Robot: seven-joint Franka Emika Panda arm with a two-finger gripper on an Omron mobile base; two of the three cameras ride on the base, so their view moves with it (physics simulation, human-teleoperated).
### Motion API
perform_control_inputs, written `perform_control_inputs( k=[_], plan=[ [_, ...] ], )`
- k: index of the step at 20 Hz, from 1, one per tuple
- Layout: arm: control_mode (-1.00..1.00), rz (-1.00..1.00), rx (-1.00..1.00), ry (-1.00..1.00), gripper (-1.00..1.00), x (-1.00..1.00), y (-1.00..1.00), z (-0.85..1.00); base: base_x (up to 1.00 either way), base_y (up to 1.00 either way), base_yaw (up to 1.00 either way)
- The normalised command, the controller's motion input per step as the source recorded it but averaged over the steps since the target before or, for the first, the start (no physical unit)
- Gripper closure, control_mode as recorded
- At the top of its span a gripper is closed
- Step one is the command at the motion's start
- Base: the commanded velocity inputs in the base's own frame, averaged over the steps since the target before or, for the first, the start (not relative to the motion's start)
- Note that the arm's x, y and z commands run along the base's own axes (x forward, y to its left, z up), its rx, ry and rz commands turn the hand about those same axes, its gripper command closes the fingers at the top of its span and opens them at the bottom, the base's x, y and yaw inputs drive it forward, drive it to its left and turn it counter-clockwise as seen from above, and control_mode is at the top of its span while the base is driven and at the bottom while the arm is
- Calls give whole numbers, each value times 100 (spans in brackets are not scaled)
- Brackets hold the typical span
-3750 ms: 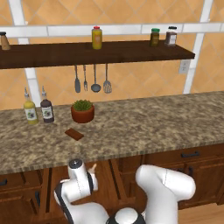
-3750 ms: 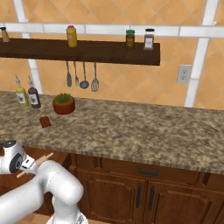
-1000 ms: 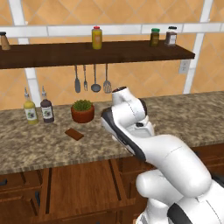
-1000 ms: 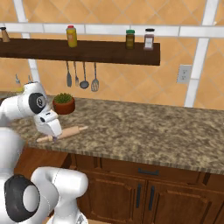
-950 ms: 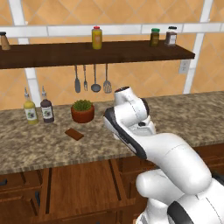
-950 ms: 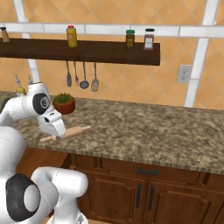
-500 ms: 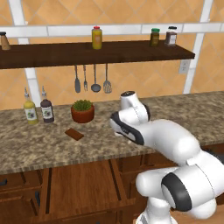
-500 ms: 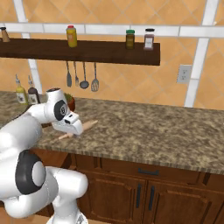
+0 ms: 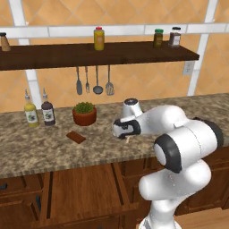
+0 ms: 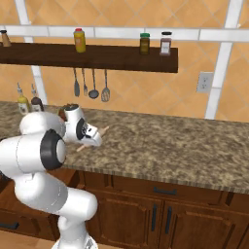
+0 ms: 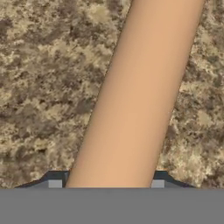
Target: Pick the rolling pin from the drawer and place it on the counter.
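Note:
The light tan rolling pin runs up the hand view between my gripper's two dark fingertips, close over the speckled granite counter. My gripper is shut on the rolling pin, which lies slanted just above or on the counter; I cannot tell whether it touches. In the left base view one end of the pin pokes out under the gripper, near the counter's front edge. Below the counter, the reddish-brown drawer stands pulled out.
A potted plant, two bottles and a flat dark brown bar sit on the counter left of the gripper. Utensils hang under the dark shelf, which carries jars. To the right, the counter stretches bare.
The arm has carried the rolling pin up from drawer level to the counter, then swung it right and lowered it close to the stone. The gripper has stayed shut on it.

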Motion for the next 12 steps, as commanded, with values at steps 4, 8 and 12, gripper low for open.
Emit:
perform_control_inputs(
  k=[4, 8, 12],
  plan=[
    [-100, 2, 6, 2, 100, 98, 56, -31, 0, 0, 0],
    [-100, -4, 0, 4, 100, 73, 34, -28, 0, 0, 0],
    [-100, -1, -1, 0, -100, 54, 8, -7, 0, 0, 0]
  ],
)
